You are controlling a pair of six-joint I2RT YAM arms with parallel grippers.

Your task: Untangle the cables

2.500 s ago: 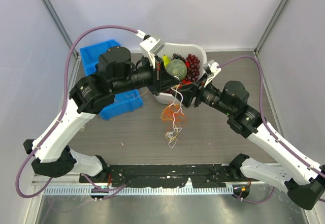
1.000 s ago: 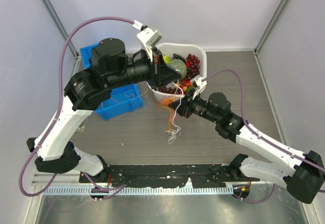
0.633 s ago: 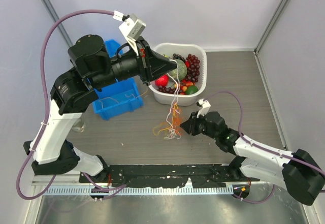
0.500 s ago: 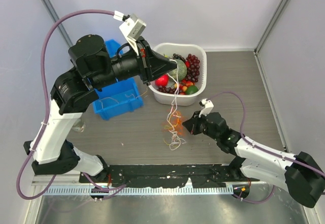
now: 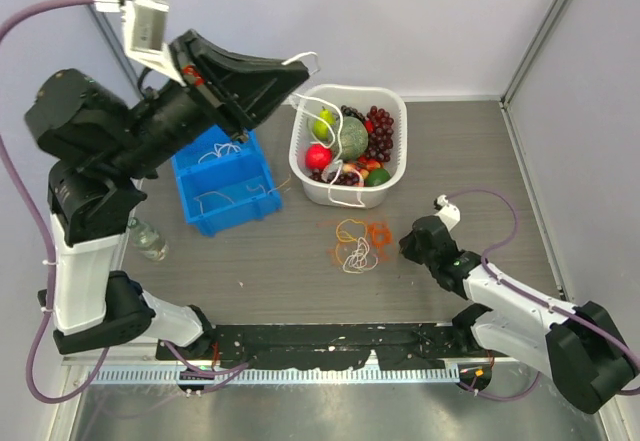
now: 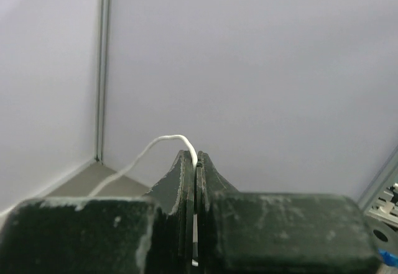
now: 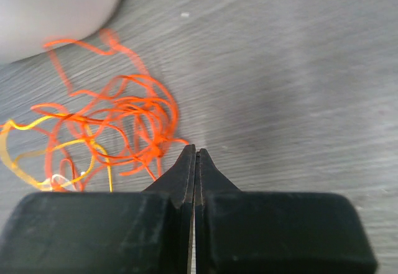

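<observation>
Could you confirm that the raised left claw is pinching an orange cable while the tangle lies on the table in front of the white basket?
Not quite: the left wrist view shows the left claw pinching a white cable, not orange. Otherwise yes: it is raised, and the tangle lies on the table before the white basket.

The grey wood-grain table (image 5: 480,161) carries a blue bin (image 5: 235,218), a white basket (image 5: 402,151) and tangled cables (image 5: 357,246).

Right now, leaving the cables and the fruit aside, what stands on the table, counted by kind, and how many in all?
Blue bin: 1
White basket: 1
Clear bottle: 1
Total: 3
</observation>
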